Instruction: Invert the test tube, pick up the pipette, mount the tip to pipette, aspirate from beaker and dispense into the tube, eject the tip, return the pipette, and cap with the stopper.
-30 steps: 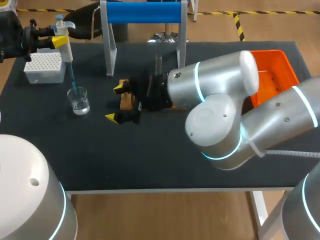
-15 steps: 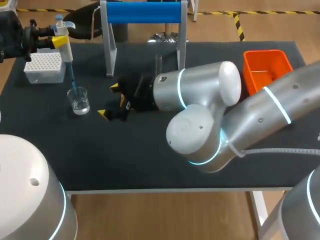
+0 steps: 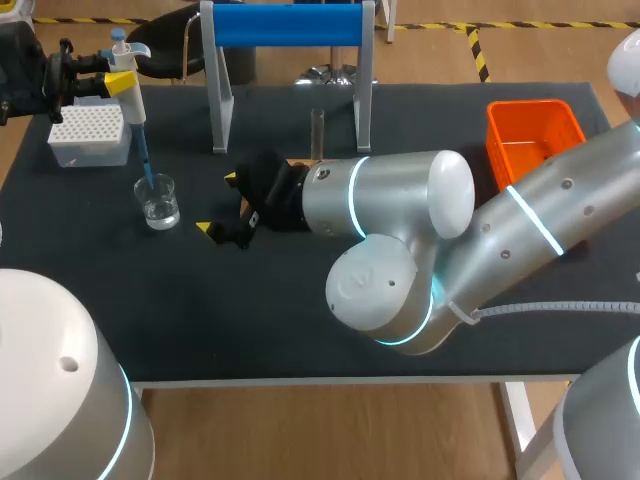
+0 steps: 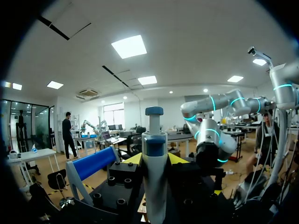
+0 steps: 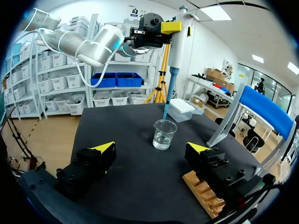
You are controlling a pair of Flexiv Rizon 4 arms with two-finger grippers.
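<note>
Table top (image 3: 300,320) looks matt black, cloth-like; beaker (image 3: 158,200) clear & glossy, prob. glass; pipette (image 3: 128,80) smooth white plastic w/ a translucent blue tip; tip box (image 3: 90,135) matt white plastic. Right arm (image 3: 400,195) has a smooth satin-grey shell; right gripper (image 3: 220,203) matt black w/ yellow tips; block (image 5: 203,190) beside it bare wood; bin (image 3: 530,104) glossy orange plastic.

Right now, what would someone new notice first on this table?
The big silver right arm stretches across the table's middle, right gripper open. At the left, the left gripper holds the pipette upright, its blue tip down in the glass beaker. An orange bin stands at the far right.
</note>
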